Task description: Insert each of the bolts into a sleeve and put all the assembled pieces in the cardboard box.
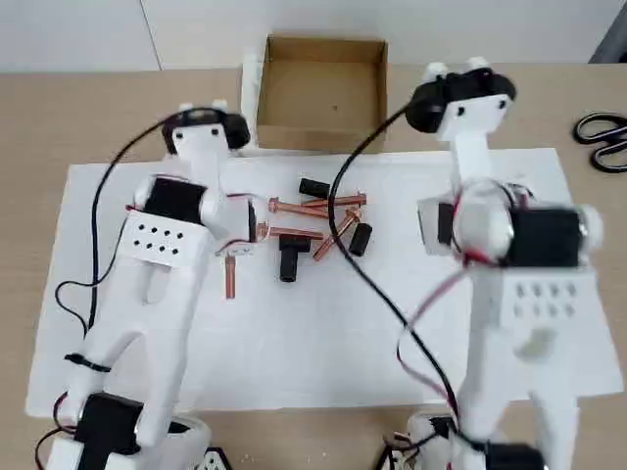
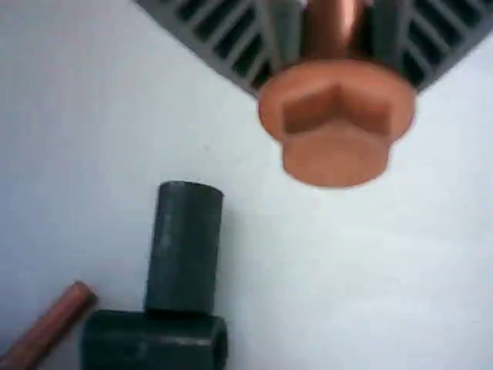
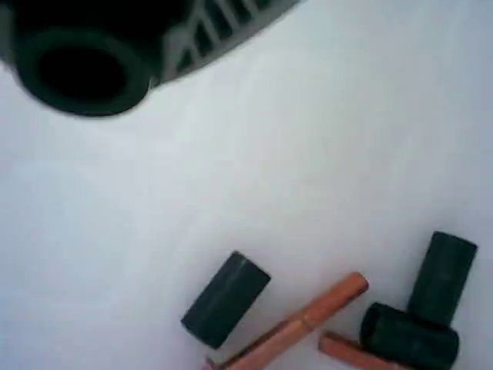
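My left gripper [image 1: 250,235] is shut on a copper bolt [image 2: 335,127]; the hex head sticks out from between the grey ribbed jaws. It hangs to the left of two black sleeves [image 2: 183,247] lying in an L shape [image 1: 289,257]. My right gripper [image 1: 431,223] is shut on a black sleeve [image 3: 77,73], whose open bore shows. It sits to the right of the pile of parts. Several loose copper bolts [image 1: 315,206] and further sleeves [image 1: 313,187] [image 1: 361,238] lie mid-sheet. The open cardboard box [image 1: 323,98] stands at the back.
The parts lie on a white paper sheet [image 1: 323,343] covering the wooden table. Black scissors [image 1: 602,137] rest at the far right edge. Black cables trail from both arms across the sheet. In the right wrist view, a sleeve [image 3: 227,299] and a bolt [image 3: 296,324] lie nearby.
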